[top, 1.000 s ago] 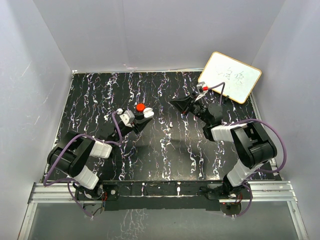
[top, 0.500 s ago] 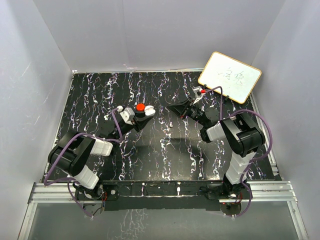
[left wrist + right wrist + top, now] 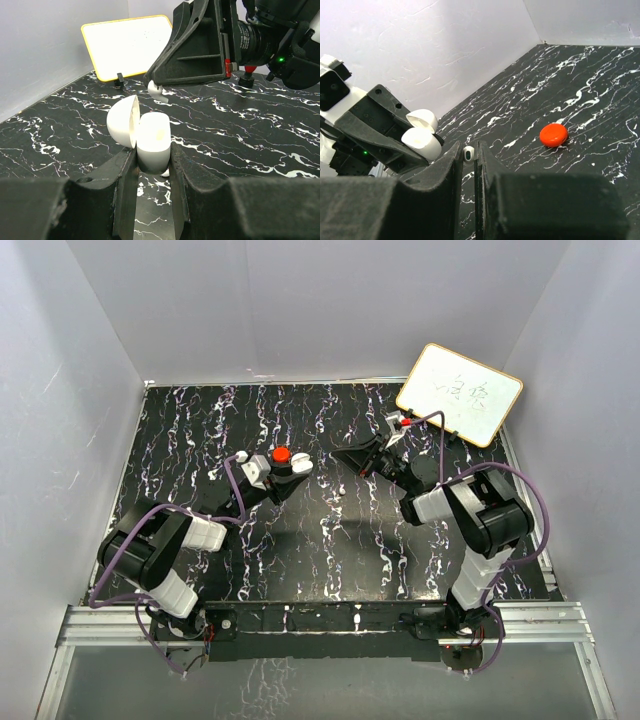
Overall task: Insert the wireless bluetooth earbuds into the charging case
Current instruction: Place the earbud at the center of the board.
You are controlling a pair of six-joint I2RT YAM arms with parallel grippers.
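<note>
Find the left fingers (image 3: 125, 185) near the middle of the black marbled surface (image 3: 330, 540). They are clamped on the lower half of the white charging case (image 3: 152, 142). The case stands upright between them with its lid swung open to one side.

Just beyond the case and to its right, find the right fingers (image 3: 451, 167). They are drawn in to a narrow gap and pinch one small white earbud (image 3: 468, 153) at their tips. The earbud hangs near the open case, a little above it and apart from it. It is not in the case.

A red puck (image 3: 553, 135) lies flat on the surface just past the left fingers, touched by neither arm.

At the far right, a yellow-framed whiteboard (image 3: 460, 393) leans against the wall.
</note>
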